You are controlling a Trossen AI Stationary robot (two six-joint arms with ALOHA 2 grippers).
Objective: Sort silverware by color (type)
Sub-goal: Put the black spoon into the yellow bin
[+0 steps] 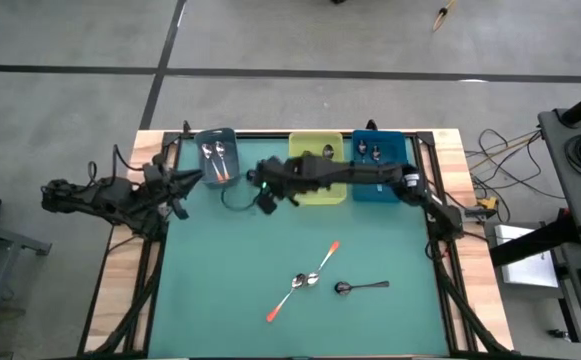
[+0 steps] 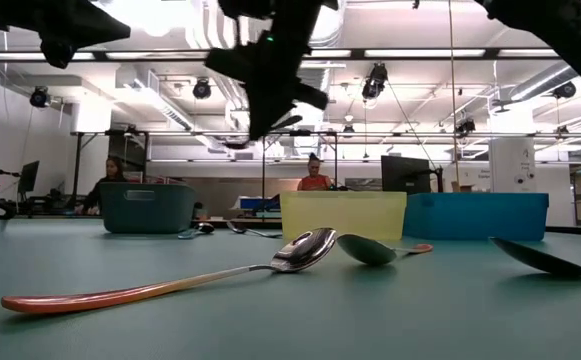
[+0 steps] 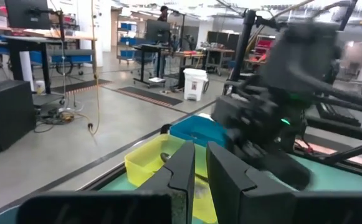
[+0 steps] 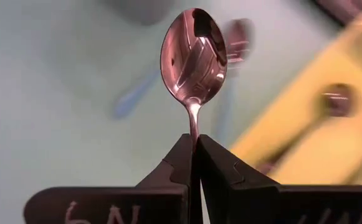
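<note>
Seen from above: a teal-green table [image 1: 230, 290] with three small bins along its far edge, namely a grey-blue bin [image 1: 217, 157] on the left, a yellow-green bin [image 1: 317, 168] in the middle and a bright blue bin [image 1: 379, 165] on the right.

Right gripper [image 1: 263, 189] stretched across the table in front of the yellow-green bin, near the grey-blue one, clamped on the thin stem of a small spoon with a shiny metal bowl [image 4: 193, 55]; bowl pointing away from the fingers, handle colour hidden.

Left gripper [image 1: 192, 178] parked at the table's left edge beside the grey-blue bin, fingers nearly together, a narrow gap between them, holding nothing.

Lying on the table toward the near side: two orange-handled spoons [image 1: 292, 291] with their metal bowls touching, forming one diagonal line, and just beside them to the right a black-handled spoon [image 1: 362, 287].

More spoons resting inside the grey-blue and bright blue bins, and a dark piece inside the yellow-green one.

People at desks in the room beyond.
</note>
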